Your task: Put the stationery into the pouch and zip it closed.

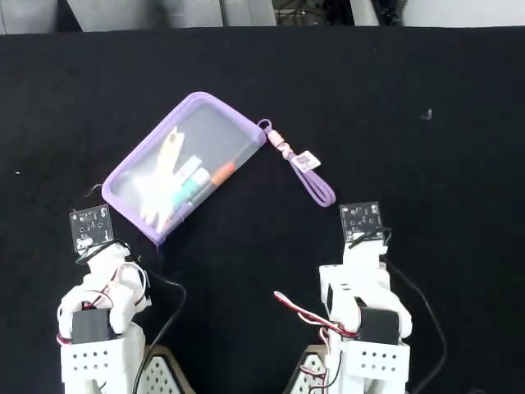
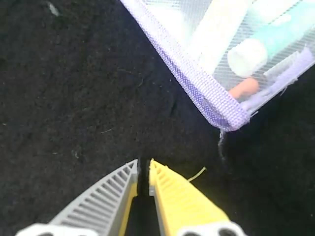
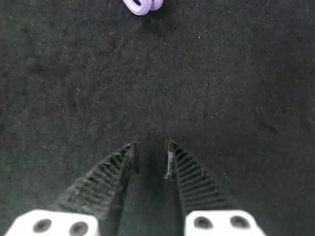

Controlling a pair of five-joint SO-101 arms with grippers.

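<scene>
A translucent pouch (image 1: pixel 184 168) with purple trim lies slanted on the black table, left of centre. Several pieces of stationery (image 1: pixel 176 176) show through its wall, among them pens. Its purple wrist strap (image 1: pixel 312 182) trails off toward the right arm. In the left wrist view the pouch's corner (image 2: pixel 211 103) lies just ahead of my left gripper (image 2: pixel 144 169), which is shut on nothing; a teal and white pen (image 2: pixel 266 46) and an orange tip (image 2: pixel 243 88) sit inside. My right gripper (image 3: pixel 151 157) hovers over bare cloth with a narrow gap between its fingers, and the strap's loop end (image 3: pixel 142 6) lies ahead of it.
Both arms stand at the near edge, the left one (image 1: pixel 98 304) just below the pouch's near corner, the right one (image 1: pixel 365 295) below the strap. The black tablecloth (image 1: pixel 410 123) reaches to the far edge.
</scene>
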